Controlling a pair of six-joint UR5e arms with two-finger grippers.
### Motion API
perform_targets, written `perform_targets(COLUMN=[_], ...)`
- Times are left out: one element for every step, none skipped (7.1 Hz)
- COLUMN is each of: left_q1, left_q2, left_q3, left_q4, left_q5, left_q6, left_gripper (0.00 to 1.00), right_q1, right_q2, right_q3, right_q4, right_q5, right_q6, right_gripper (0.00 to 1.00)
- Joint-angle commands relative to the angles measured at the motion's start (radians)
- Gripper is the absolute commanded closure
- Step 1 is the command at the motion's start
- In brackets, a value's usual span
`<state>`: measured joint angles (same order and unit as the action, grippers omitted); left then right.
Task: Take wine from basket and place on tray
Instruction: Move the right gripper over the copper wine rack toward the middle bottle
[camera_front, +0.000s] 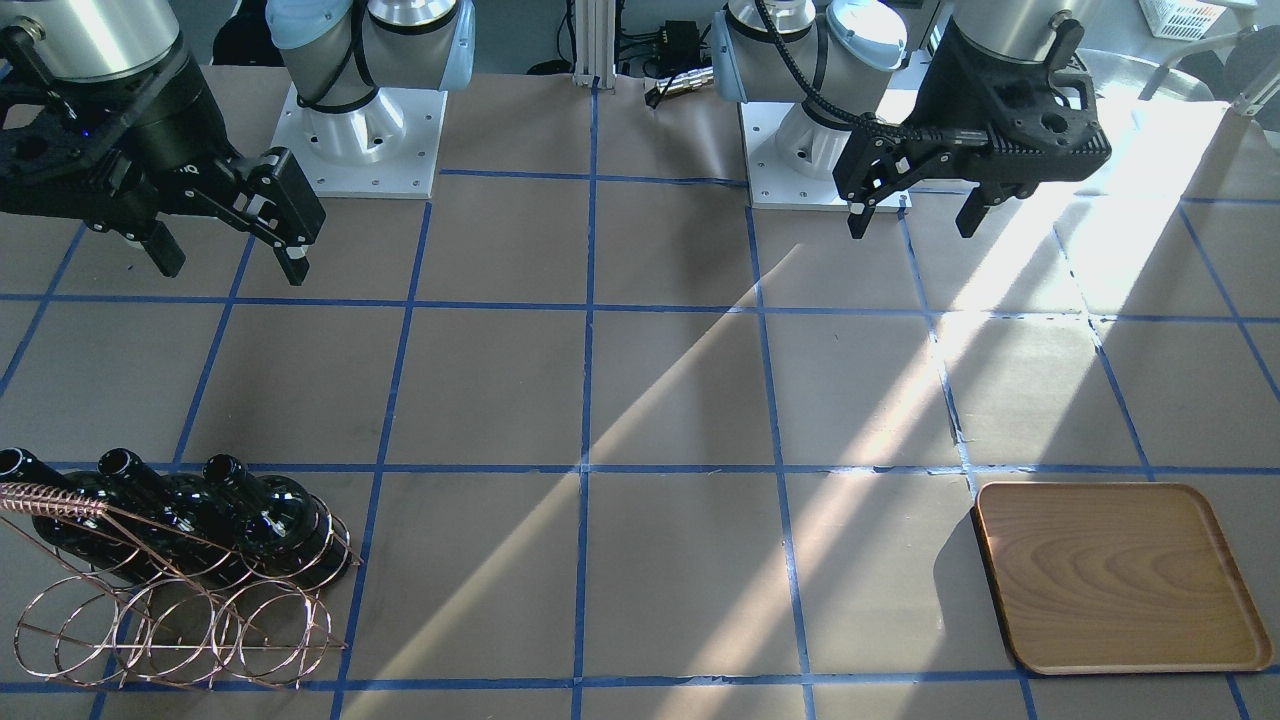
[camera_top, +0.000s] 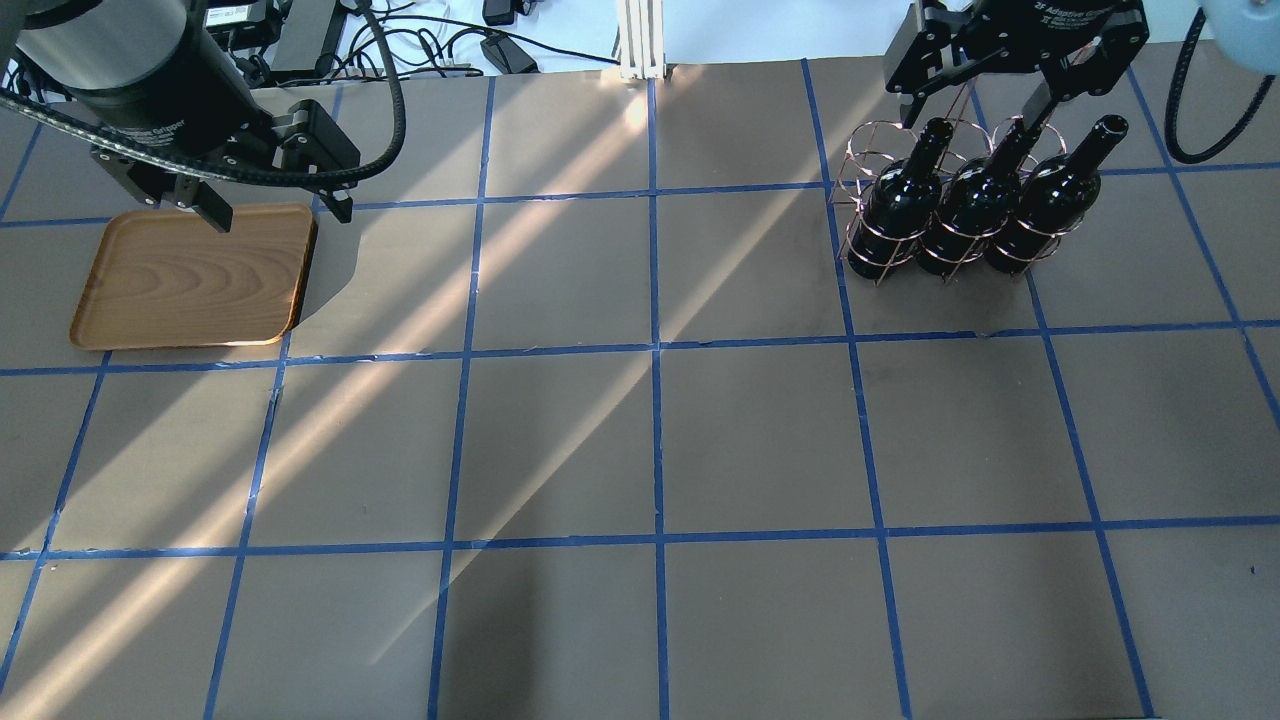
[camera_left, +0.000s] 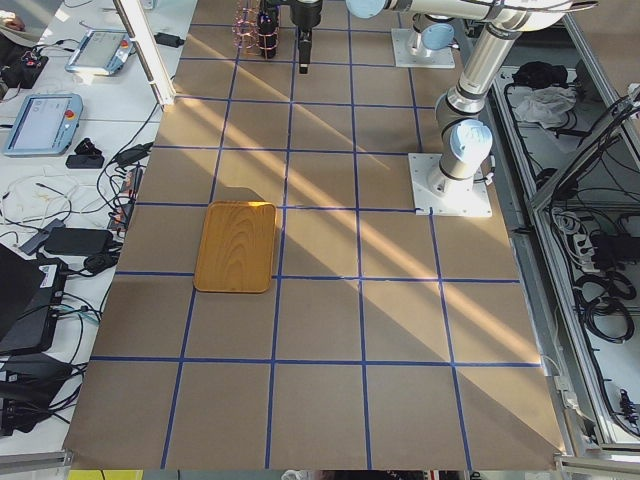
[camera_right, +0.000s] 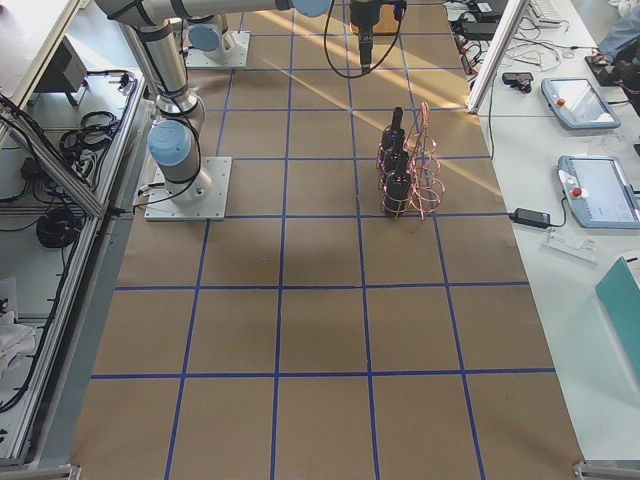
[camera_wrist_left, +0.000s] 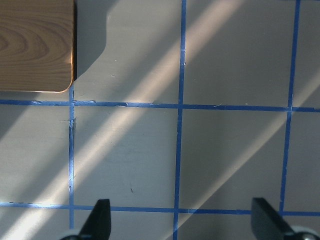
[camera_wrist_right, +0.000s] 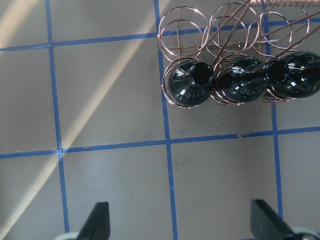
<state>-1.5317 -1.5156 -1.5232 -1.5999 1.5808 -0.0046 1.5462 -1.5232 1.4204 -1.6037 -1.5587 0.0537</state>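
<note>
Three near-black wine bottles stand upright in the copper wire basket at the far right of the table, in the ring row nearer the robot; the other ring row holds nothing. They also show in the front view and the right wrist view. My right gripper is open and empty, high above the table on the robot's side of the basket. The wooden tray lies at the far left with nothing on it. My left gripper is open and empty, high beside the tray's inner edge.
The table is brown paper with a blue tape grid. Both arm bases stand at the robot's edge. Cables and devices lie beyond the far edge. Sunlight bands cross the table's middle.
</note>
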Motion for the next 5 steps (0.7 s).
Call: perform_targets(left_q1=[0.001, 0.001, 0.001, -0.001, -0.001], left_q2=[0.0, 0.0, 0.0, -0.003, -0.002], left_q3=[0.0, 0.0, 0.0, 0.0, 0.0], left_q4=[0.0, 0.0, 0.0, 0.003, 0.001], left_q5=[0.001, 0.001, -0.002, 0.001, -0.001], left_q6=[0.0, 0.0, 0.0, 0.0, 0.0], left_gripper=[0.0, 0.0, 0.0, 0.0, 0.0], right_q1=[0.0, 0.0, 0.0, -0.006, -0.023], right_q2=[0.0, 0.001, 0.001, 0.009, 0.018], right_q3=[0.0, 0.0, 0.0, -0.002, -0.009], right_q4=[0.001, 0.001, 0.001, 0.001, -0.016], right_q5=[-0.003, 0.0, 0.002, 0.008, 0.005], right_q6=[0.0, 0.0, -0.002, -0.017, -0.023], right_gripper=[0.0, 0.0, 0.0, 0.0, 0.0])
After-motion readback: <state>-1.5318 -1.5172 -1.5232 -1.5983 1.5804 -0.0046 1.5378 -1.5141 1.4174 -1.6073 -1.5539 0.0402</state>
